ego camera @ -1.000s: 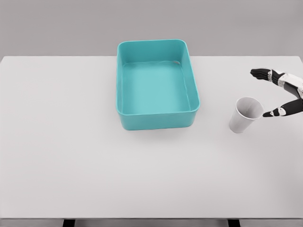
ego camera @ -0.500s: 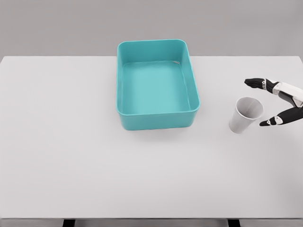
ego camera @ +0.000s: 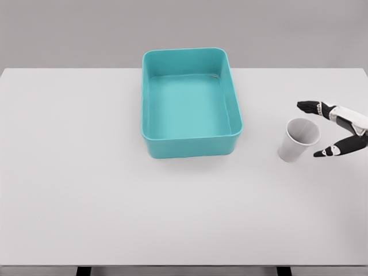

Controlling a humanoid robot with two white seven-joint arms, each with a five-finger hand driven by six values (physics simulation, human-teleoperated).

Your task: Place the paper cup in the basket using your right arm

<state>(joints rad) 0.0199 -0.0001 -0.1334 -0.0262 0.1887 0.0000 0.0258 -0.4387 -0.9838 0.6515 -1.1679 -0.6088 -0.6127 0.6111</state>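
A white paper cup (ego camera: 298, 140) stands on the white table (ego camera: 115, 190), right of the basket, its open mouth tilted up toward me. The teal rectangular basket (ego camera: 190, 102) sits at the table's middle back and holds nothing. My right hand (ego camera: 315, 130) comes in from the right edge just beside the cup, open, fingers (ego camera: 309, 106) above and behind the rim and thumb below right of it. The cup's right side lies between thumb and fingers, with a small gap showing. The left arm does not show.
The table's front edge runs along the bottom of the view, with two dark legs (ego camera: 84, 270) below it. A plain grey wall stands behind the table.
My right hand has shifted left and lower, toward the cup, its fingers dropping from well above the rim to just behind it. The cup and basket have not moved.
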